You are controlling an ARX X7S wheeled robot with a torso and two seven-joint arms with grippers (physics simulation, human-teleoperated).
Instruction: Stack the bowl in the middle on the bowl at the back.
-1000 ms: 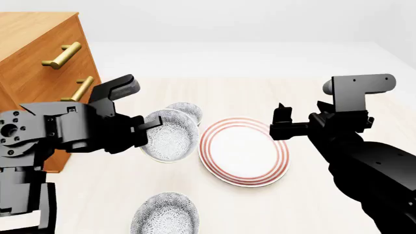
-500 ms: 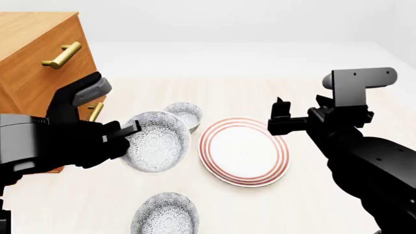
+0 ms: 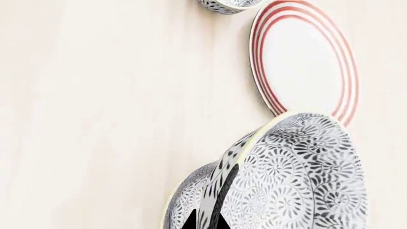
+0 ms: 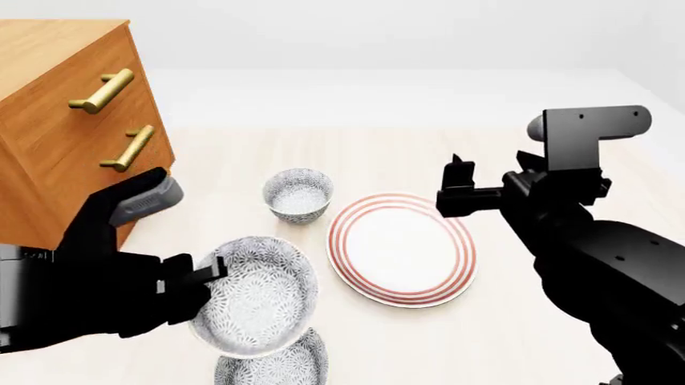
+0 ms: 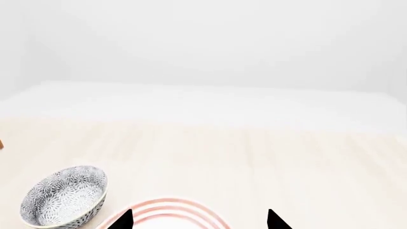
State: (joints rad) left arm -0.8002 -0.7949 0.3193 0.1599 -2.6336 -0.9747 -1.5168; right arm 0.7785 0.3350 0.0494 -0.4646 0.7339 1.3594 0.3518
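Left end effector (image 4: 204, 273): clamped on the rim of the bowl in the middle (image 4: 255, 295), lower left of frame, tilted.
Right end effector (image 4: 458, 192): jaws apart, empty.
Bowl at the back (image 4: 298, 193): upper centre, on tabletop (image 4: 428, 337).
Technique: level the held bowl, centre above target, lower gently.

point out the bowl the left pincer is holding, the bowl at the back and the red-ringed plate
bowl in the middle (image 4: 257, 297), head view, patterned outer wall, tilted and gripped by the left pincer
bowl at the back (image 4: 297, 195), head view, white inside
red-ringed plate (image 4: 399, 249), head view, bare white centre
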